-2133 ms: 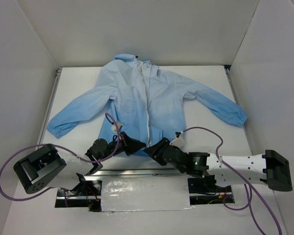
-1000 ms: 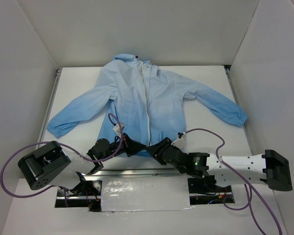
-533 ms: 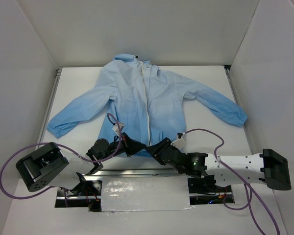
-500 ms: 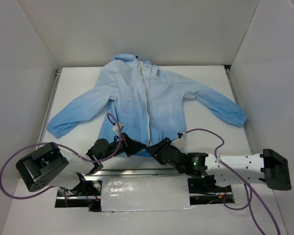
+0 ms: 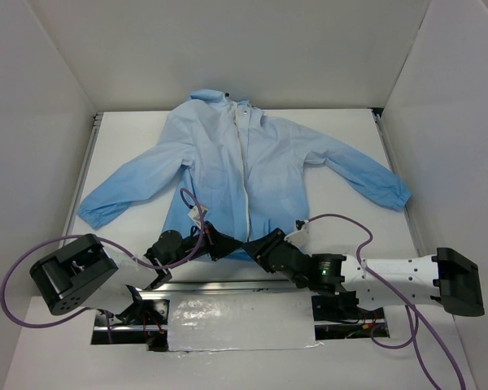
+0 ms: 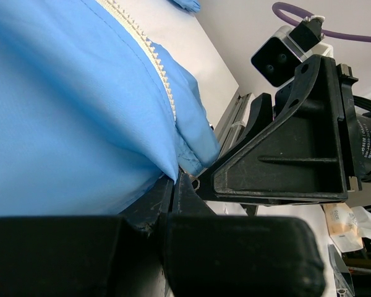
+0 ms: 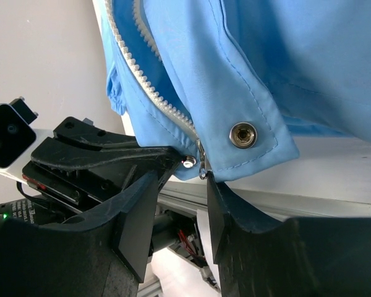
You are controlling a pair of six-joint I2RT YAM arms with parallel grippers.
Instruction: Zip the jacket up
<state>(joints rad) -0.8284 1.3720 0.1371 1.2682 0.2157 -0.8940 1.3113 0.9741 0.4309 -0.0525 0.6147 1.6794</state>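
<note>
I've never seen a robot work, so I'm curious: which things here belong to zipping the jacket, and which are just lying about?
In use: the jacket, its zipper, the zipper pull, left gripper shut on the jacket, right gripper open around the pull.
Just there: purple cables, silver foil sheet.

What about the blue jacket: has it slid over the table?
No. The jacket lies where it did; its cuff sits equally near the metal rail.
</note>
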